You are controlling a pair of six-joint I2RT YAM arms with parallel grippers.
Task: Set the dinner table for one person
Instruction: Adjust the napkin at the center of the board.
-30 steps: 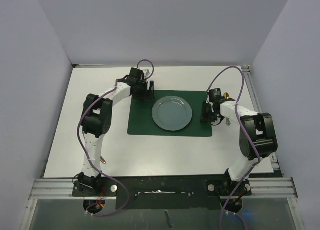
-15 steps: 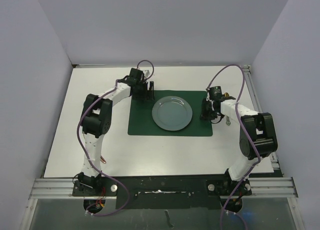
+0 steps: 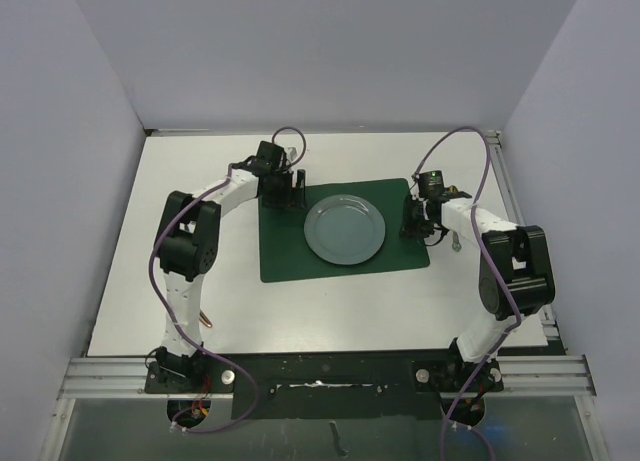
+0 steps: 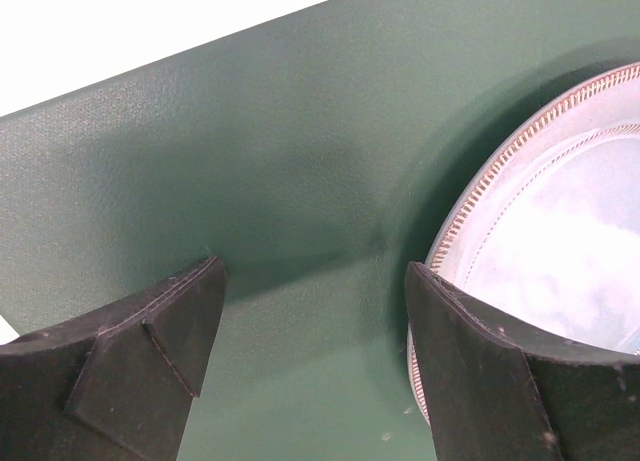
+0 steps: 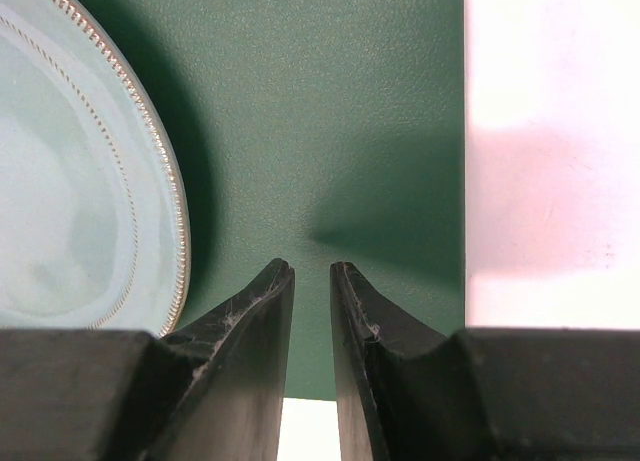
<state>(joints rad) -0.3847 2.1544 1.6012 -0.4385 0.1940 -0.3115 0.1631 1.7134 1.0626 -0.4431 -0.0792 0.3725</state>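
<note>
Two arms are seen reaching in over the white surface [image 3: 130,271], a large matte top that fills most of the overhead view and is edged with a metal rail [image 3: 330,373] at its near side. A dark green placemat [image 3: 285,256] is laid flat near the middle of it, turned slightly out of square with its edges. A pale grey-blue plate [image 3: 345,229] with a beaded rim is set about the middle of the placemat, wholly within its border.

The left tool [image 4: 312,269] is held over the far left part of the placemat with its jaws spread wide. Nothing is caught between them, and only bare green mat is seen in the gap. One finger [image 4: 480,381] is seen just beside the plate's rim; contact cannot be judged.

The right tool [image 5: 312,266] is positioned low over the mat's right edge, between the plate and the bare surface beyond. Its jaws are drawn close, with only a narrow slit left between them, and nothing is seen gripped in that slit. Whether the fingertips are pressed onto the mat cannot be told.
</note>
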